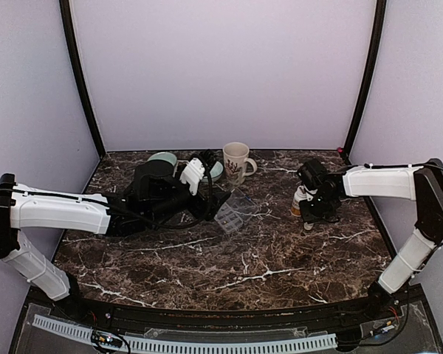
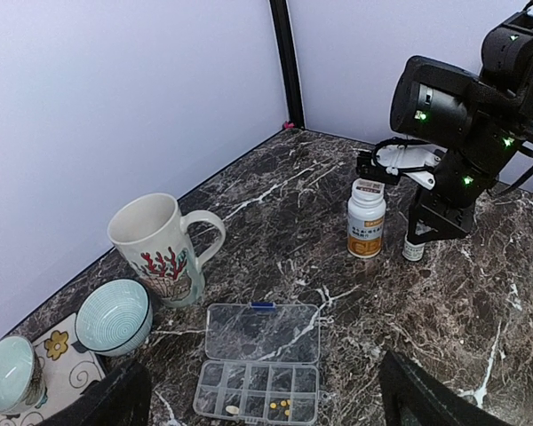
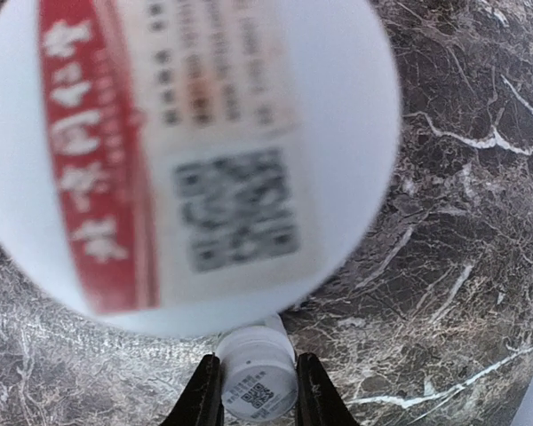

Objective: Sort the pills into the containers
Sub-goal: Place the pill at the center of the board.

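Note:
The clear organiser box (image 2: 258, 389) lies open on the marble, its lid (image 2: 262, 331) folded flat behind it; it also shows in the top view (image 1: 235, 210). A few small yellow pills (image 2: 284, 406) and one pale oval pill (image 2: 233, 410) lie in its near compartments. My left gripper (image 2: 259, 395) is open and empty, its dark fingers (image 2: 422, 399) wide apart above the box's near side. My right gripper (image 3: 258, 390) is shut on a small white bottle (image 3: 259, 377), upright on the table next to the amber pill bottle (image 2: 366, 219).
A white mug with a red coral print (image 2: 158, 248) stands behind the box. Two pale green bowls (image 2: 114, 315) (image 2: 7, 373) sit left of it, near the back left. The amber bottle's white labelled cap (image 3: 186, 151) fills most of the right wrist view. Walls enclose the table.

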`<state>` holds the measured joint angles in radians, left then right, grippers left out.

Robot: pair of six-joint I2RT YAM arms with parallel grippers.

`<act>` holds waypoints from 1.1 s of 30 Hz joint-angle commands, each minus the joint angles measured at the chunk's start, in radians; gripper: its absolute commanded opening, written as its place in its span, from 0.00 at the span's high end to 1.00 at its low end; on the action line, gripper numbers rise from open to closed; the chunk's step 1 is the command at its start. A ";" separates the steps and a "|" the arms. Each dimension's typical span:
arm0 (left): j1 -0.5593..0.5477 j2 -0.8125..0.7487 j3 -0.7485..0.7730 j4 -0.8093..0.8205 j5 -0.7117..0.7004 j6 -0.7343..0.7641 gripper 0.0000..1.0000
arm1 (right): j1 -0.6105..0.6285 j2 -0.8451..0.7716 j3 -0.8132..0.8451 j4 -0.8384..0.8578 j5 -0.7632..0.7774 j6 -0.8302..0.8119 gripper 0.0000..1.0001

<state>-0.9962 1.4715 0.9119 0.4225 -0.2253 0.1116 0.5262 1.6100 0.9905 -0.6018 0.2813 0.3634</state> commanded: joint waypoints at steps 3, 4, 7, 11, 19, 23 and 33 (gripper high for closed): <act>0.007 -0.007 0.016 0.001 0.007 -0.012 0.08 | -0.052 -0.009 -0.011 -0.001 0.010 -0.011 0.85; 0.008 -0.007 0.016 0.001 0.007 -0.012 0.08 | -0.058 -0.009 -0.008 -0.001 0.011 -0.015 0.85; 0.008 -0.008 0.013 -0.001 0.007 -0.013 0.08 | -0.082 -0.005 0.004 0.003 0.011 -0.025 0.85; 0.008 -0.008 0.014 -0.002 0.008 -0.013 0.08 | -0.118 0.015 0.024 0.013 0.009 -0.038 0.85; 0.008 -0.004 0.016 -0.002 0.011 -0.013 0.08 | -0.150 0.073 0.062 0.027 0.007 -0.061 0.85; 0.008 -0.002 0.017 -0.001 0.012 -0.014 0.08 | -0.165 0.098 0.075 0.040 0.007 -0.065 0.85; 0.008 0.000 0.019 -0.008 0.014 -0.016 0.08 | -0.194 0.142 0.105 0.053 -0.014 -0.072 0.81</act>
<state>-0.9947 1.4723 0.9119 0.4168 -0.2203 0.1074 0.3424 1.7176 1.0931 -0.5438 0.2844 0.3027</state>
